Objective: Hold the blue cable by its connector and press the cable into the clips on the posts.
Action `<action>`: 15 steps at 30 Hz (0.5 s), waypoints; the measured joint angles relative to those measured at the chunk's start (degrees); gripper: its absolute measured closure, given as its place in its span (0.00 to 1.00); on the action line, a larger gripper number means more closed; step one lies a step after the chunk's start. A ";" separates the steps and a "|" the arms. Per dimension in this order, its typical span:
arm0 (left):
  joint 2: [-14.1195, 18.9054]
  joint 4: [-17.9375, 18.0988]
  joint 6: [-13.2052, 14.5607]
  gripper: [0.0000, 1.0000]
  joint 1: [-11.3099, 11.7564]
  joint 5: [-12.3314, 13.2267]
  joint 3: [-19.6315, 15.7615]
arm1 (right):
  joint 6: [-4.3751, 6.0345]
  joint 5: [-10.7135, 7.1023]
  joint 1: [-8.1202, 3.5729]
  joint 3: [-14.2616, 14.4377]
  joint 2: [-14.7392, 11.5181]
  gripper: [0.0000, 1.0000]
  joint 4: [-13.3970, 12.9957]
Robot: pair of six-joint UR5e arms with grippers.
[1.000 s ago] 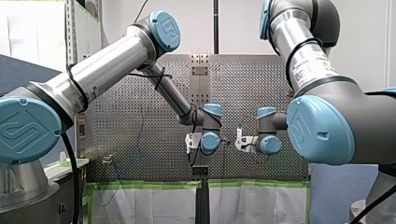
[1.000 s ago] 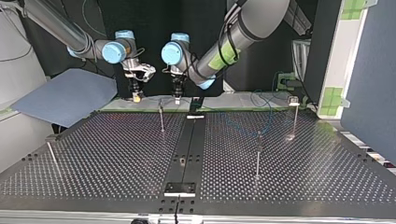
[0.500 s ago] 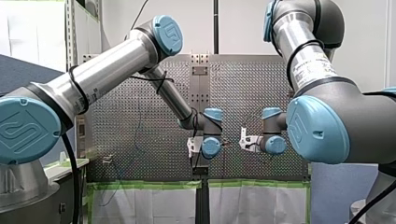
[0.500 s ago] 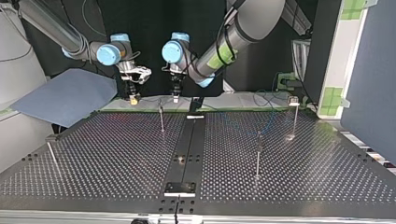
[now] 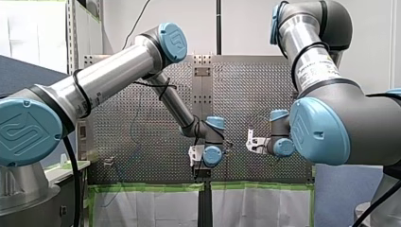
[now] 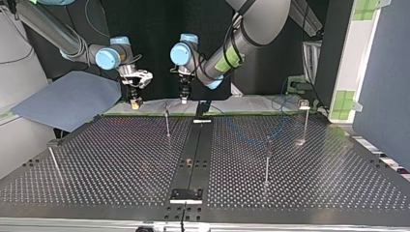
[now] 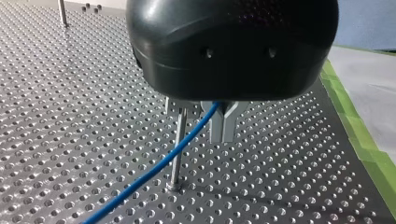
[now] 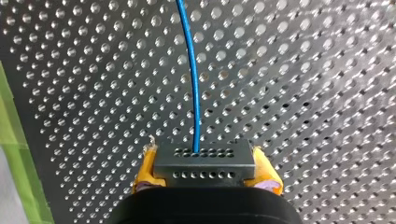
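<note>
- The connector (image 8: pixel 204 162), a grey block with rows of small holes, is gripped between the yellow pads (image 8: pixel 144 173) of the right jaws, which are clenched squarely on it.
- The blue cable (image 8: pixel 194 79) is seen leaving the connector's face and running straight ahead over the perforated counter (image 8: pixel 303 93).
- In the left wrist view the left jaws are judged to be closed about the cable. It runs out from between the metal fingers (image 7: pixel 223 123) and slopes down toward the counter.
- A thin post (image 7: pixel 178 144) is seen just beside those fingers.
- In the top view both sets of jaws are found at the counter's far edge, the right at about eleven o'clock and the left near twelve.
- The cable's slack is laid in a loose curve toward two o'clock, near a post topped by a clip (image 6: pixel 303 103).
- Whether any clip already holds cable cannot be told.
- The cable is judged light, thin and limp, so it cannot be pushed from a distance. It is best pinched close beside a clip and pressed in there.
- The rigid connector is judged the sound place for a firm hold, as the task asks.
- The smooth jacket is expected to slide through a light grip, which suits feeding.
- Hard pulls are better avoided, since the slender posts may flex.
</note>
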 joint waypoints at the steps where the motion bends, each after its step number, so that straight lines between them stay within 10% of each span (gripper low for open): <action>1: -0.02 0.03 -0.04 0.99 0.04 0.18 0.00 | -0.05 -0.22 -0.13 -0.16 0.31 1.00 0.00; 15: -0.19 -1.26 -0.76 0.99 -0.43 3.45 2.50 | -1.00 -4.99 -1.37 -2.54 3.78 1.00 0.07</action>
